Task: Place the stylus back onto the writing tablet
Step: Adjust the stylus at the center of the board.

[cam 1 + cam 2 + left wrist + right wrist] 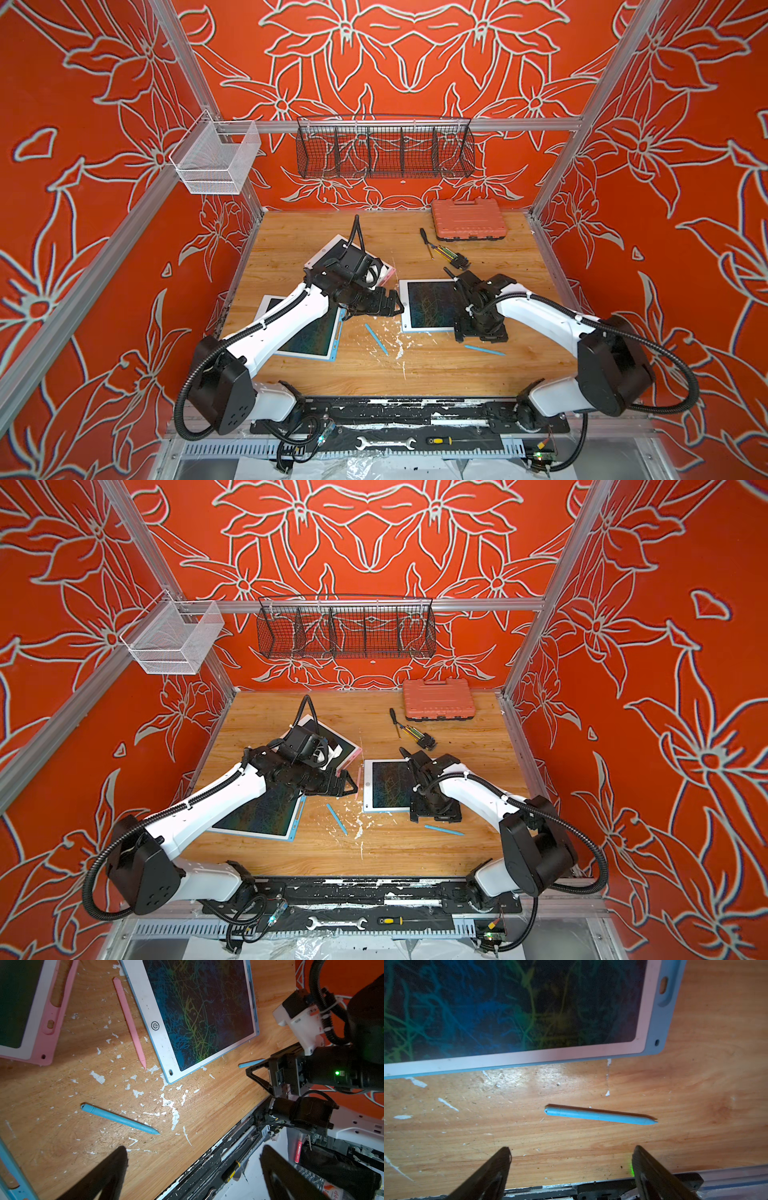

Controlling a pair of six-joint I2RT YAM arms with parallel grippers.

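Two blue styluses lie loose on the table: one (600, 1115) just ahead of the released right pincer (572, 1159), beside its blue-edged tablet (654, 1022); another (119, 1118) before the released left pincer (193, 1159). White flecks (168, 1103) litter the wood between them; no readable lettering.

The counter (52, 1126) is warm wood with visible grain, smooth with a soft sheen, flecked with flaking white paint; the blue stylus (600, 1115) looks like matt plastic, as does the pink stylus (129, 1022); the writing tablet (160, 1047) has a smooth white plastic frame, scuffed, around a dark glossy screen; the toolbox (467, 218) is ribbed orange plastic; the black basket (384, 147) is thin wire mesh; the fingers (492, 1172) look matt black.
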